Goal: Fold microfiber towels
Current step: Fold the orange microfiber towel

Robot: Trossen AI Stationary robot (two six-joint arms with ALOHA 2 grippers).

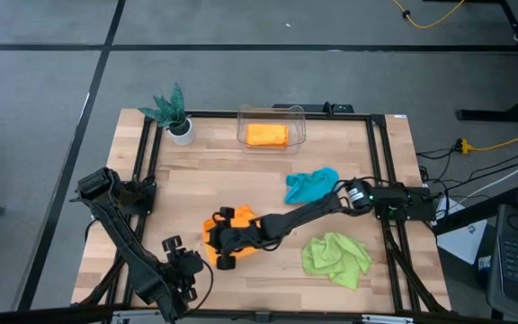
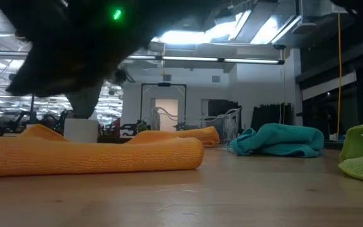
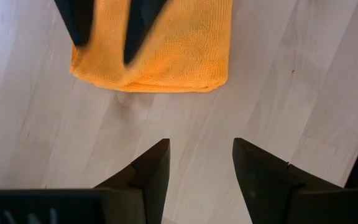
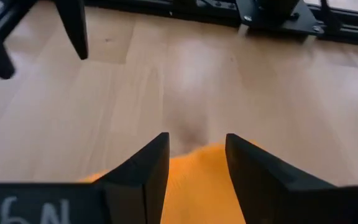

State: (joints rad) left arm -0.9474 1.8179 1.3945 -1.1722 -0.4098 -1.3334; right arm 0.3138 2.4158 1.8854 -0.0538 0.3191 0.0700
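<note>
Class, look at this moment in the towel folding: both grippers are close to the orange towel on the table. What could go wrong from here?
1. The right gripper is open over the orange towel's edge; it may pinch only one layer and undo the fold.
2. The left gripper, open nearby, could collide with the right one.
3. The right arm reaches across beside the teal towel and might drag it.

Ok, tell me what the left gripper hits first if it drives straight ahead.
Probably the bare table beside the folded orange towel: the open left gripper points mostly down at it, with the right gripper's fingers over the towel.
</note>
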